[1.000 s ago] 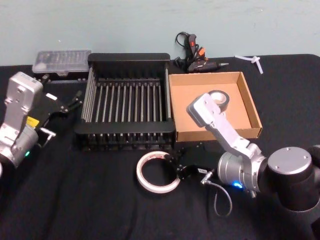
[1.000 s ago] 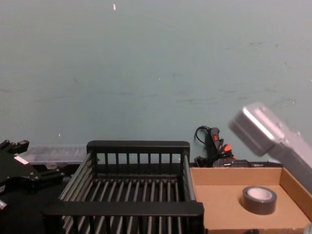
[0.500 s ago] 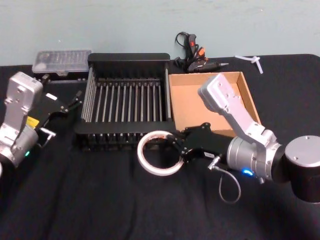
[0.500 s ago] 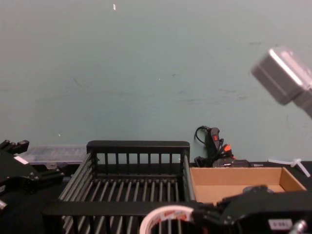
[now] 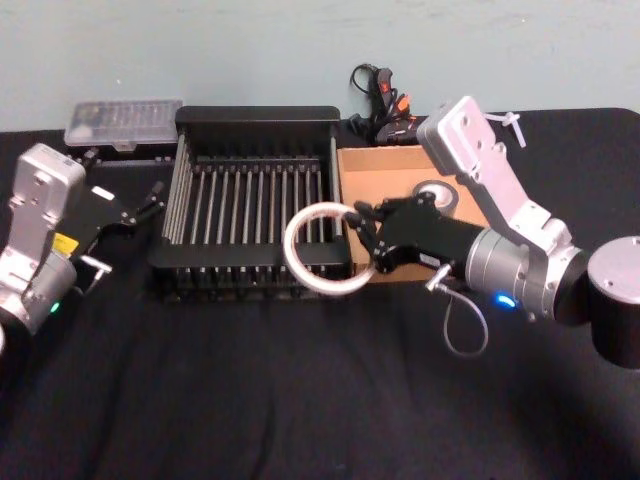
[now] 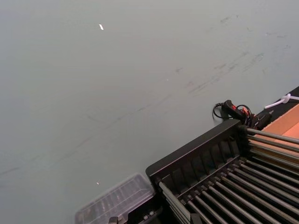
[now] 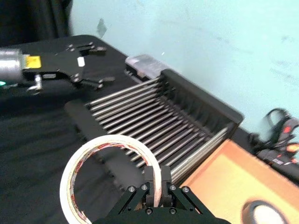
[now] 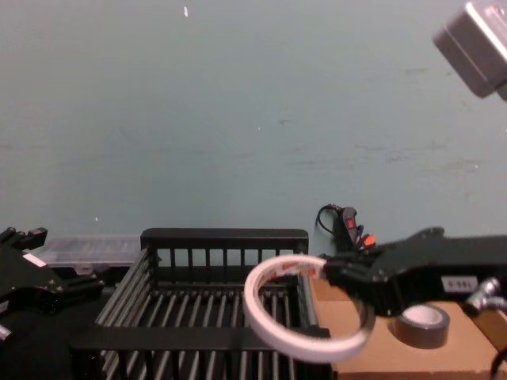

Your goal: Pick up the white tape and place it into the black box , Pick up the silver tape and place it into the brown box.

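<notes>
A: Tape first. Where is the white tape (image 5: 322, 250)?

B: Centre of the head view, lifted off the desk (image 5: 250, 390) and pinched at its right rim by the right gripper (image 5: 357, 240). It hangs tilted over the near right corner of the black crate (image 5: 255, 118). In the chest view the ring (image 8: 295, 313) crosses in front of the crate's right wall and the left edge of the brown box (image 8: 372, 348).

A: And the silver tape?

B: Lying flat in the brown box (image 5: 500, 215), upper middle of the frame, half covered by the right arm in the head view (image 5: 437, 194). The chest view shows it plainly at lower right (image 8: 421, 323).

A: What else stands around?

B: A clear plastic case (image 5: 122, 122) at upper left behind the crate, a black glue gun with orange parts (image 5: 390, 105) at top centre, and a small white piece (image 5: 508, 124) at upper right.

A: The left gripper (image 5: 135, 208)?

B: Left edge, low beside the crate, fingers spread and empty. The right wrist view shows it too (image 7: 88, 65), past the crate bars, and shows the red print inside the ring (image 7: 110, 175).
</notes>
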Available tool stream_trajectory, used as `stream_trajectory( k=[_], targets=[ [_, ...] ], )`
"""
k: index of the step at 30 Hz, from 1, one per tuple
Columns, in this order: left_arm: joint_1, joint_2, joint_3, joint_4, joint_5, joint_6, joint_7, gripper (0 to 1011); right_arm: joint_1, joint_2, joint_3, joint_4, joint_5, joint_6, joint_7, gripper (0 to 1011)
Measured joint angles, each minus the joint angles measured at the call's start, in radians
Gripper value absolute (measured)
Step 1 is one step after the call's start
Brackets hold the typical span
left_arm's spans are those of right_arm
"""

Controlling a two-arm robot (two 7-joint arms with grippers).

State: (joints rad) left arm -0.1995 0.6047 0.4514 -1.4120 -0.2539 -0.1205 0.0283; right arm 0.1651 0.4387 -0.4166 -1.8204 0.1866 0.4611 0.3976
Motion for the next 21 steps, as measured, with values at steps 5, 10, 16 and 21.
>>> stream_trajectory(
  k=[5,10,16,21],
  targets=[
    [0.000,0.000,0.000,0.000,0.000,0.000,0.000,1001,0.034,-0.012,0.000,0.030,-0.028,-0.038,-0.019,97],
    [0.000,0.000,0.000,0.000,0.000,0.000,0.000,1002,0.064,-0.034,-0.004,0.072,-0.070,-0.084,-0.045,97],
    [0.000,0.000,0.000,0.000,0.000,0.000,0.000,1002,0.091,-0.063,-0.011,0.127,-0.121,-0.143,-0.072,97],
    [0.000,0.000,0.000,0.000,0.000,0.000,0.000,1001,0.124,-0.100,-0.023,0.203,-0.170,-0.229,-0.099,97]
  ],
)
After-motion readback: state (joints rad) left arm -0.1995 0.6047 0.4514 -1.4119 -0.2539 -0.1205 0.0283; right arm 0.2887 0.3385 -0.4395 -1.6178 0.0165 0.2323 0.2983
